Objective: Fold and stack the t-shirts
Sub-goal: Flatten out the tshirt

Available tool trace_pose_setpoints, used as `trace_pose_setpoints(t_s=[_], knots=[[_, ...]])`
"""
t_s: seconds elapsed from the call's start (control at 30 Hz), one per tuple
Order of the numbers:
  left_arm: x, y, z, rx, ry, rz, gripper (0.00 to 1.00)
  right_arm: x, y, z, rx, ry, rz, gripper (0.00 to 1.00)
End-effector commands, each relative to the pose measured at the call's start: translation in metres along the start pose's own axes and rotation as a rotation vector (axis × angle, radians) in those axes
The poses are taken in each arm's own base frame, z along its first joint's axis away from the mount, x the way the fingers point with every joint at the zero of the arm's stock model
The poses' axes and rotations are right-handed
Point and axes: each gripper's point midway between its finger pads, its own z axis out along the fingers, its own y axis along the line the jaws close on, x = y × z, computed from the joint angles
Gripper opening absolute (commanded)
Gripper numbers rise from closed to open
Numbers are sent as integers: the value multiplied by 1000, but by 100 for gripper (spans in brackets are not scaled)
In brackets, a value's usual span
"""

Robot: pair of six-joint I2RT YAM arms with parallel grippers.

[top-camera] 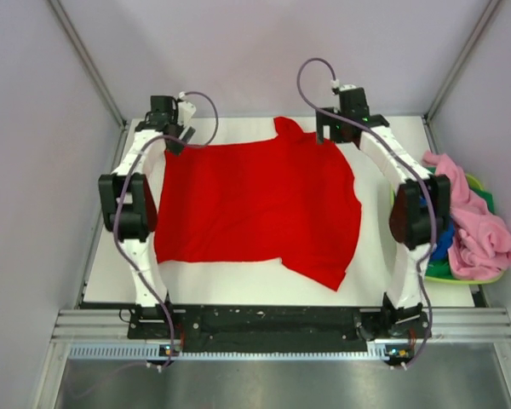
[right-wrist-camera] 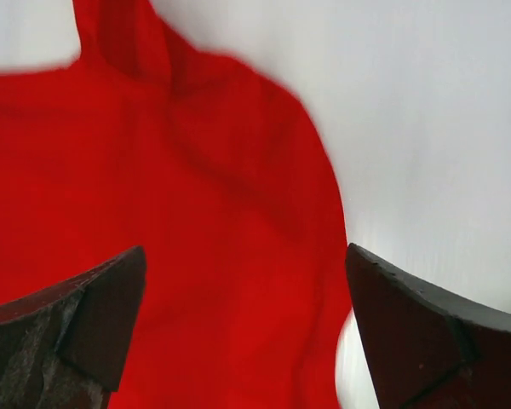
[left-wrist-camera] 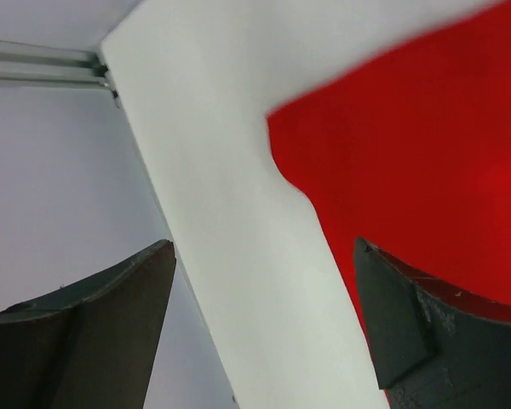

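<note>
The left end effector (left-wrist-camera: 262, 256) is held wide open with nothing between its fingers, at the far-left corner of the bright red cloth t-shirt (top-camera: 255, 204). The right end effector (right-wrist-camera: 245, 256) is likewise spread wide and empty, above the shirt's far-right part, where a small fold is raised. The red shirt is laid out flat, plain side up, across the middle of the white counter (top-camera: 375, 264). A crumpled pink cloth t-shirt (top-camera: 481, 226) is heaped on the round lime-green plastic basket (top-camera: 468, 278) at the counter's right edge, with blue cloth (top-camera: 445, 243) and dark green cloth (top-camera: 487, 201) seen beneath it.
</note>
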Motion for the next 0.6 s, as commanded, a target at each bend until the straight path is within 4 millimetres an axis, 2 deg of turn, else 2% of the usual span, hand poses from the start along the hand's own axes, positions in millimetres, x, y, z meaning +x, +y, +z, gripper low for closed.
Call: trace_pose_setpoints(t_s=[0.0, 0.07, 0.17, 0.27, 0.33, 0.37, 0.43, 0.57], knots=[[-12, -17, -119, 241, -201, 75, 88, 52, 6, -118, -84, 117, 92, 95], [28, -44, -156, 352, -180, 207, 85, 98, 12, -151, -111, 186, 128, 86], [104, -90, -190, 527, -71, 391, 81, 156, 22, -191, -110, 282, 147, 75], [179, -121, -205, 601, 28, 557, 80, 209, 21, -225, -42, 381, 137, 70], [217, -135, -209, 608, 69, 630, 80, 241, 31, -241, -58, 454, 148, 70], [231, -142, -210, 606, 77, 655, 80, 254, 38, -246, -74, 486, 160, 70], [246, -152, -209, 601, 68, 683, 80, 282, 52, -256, -103, 549, 169, 70], [255, -165, -205, 614, 48, 653, 80, 334, 60, -259, -88, 656, 186, 72]])
